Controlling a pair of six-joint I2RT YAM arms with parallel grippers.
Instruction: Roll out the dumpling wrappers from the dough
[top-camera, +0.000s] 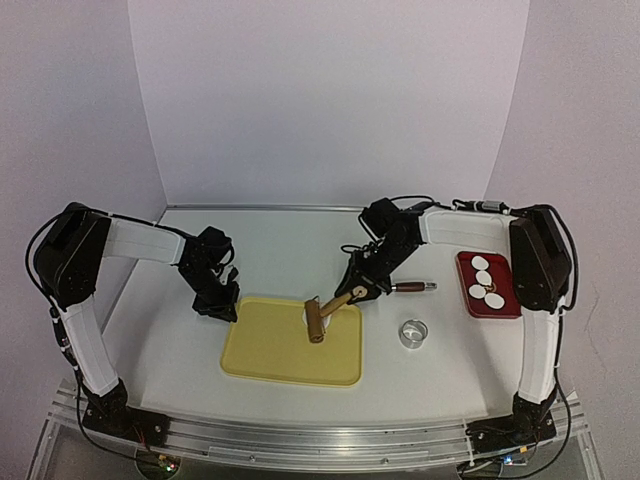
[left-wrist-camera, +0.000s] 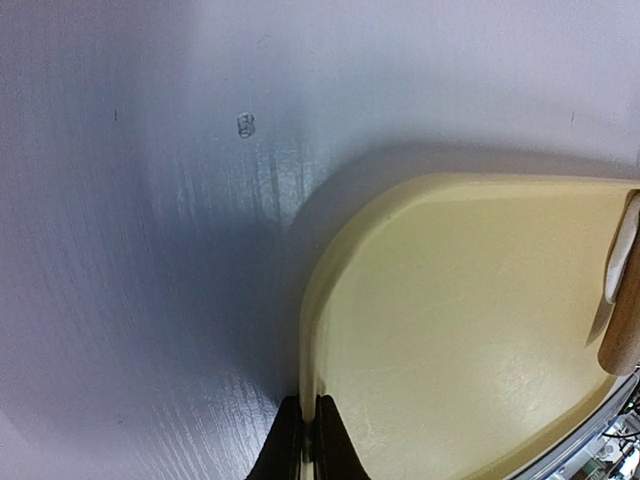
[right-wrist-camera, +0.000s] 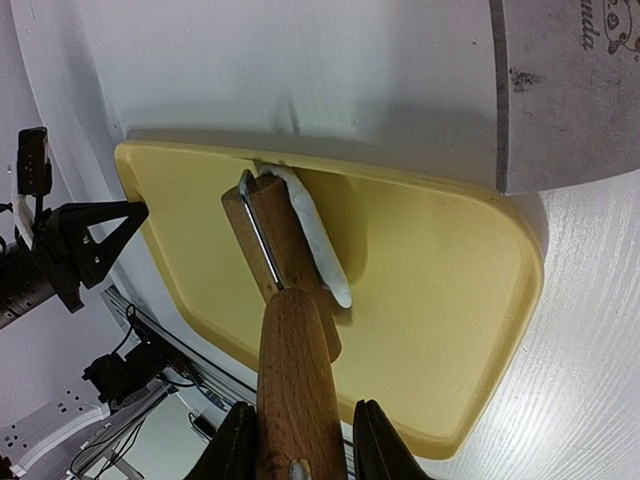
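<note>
1. Two grippers are working at one yellow tray (top-camera: 262, 362) lying on the table (top-camera: 170, 350).
2. The left gripper (left-wrist-camera: 305, 447) is standing with its jaws pressed almost together, pinching the thin rim of the yellow tray at its far-left corner.
3. The right gripper (right-wrist-camera: 297, 440) is standing with its jaws partly apart, clamping the wooden handle of a rolling pin (right-wrist-camera: 290, 370) between its fingers (right-wrist-camera: 236, 445).
4. The pin's roller is lying inside the tray near the far edge, and its handle is slanting up to the right gripper.
5. A strip of white dough (right-wrist-camera: 318, 245) is lying beside and partly under the roller, touching it, on the tray floor.
6. The finished wrappers (top-camera: 486, 278), four white discs by my count, are sitting in a red tray (top-camera: 462, 275) on the right of the table, well apart from both grippers.
7. A metal ring (top-camera: 413, 333) is lying on the table between the yellow tray and the red tray.
8. A brown-handled tool (top-camera: 410, 287) is lying on the table just beside the right gripper, on the side toward the red tray.
9. Some of the dough is lying between the roller and the rest of the tray floor.
</note>
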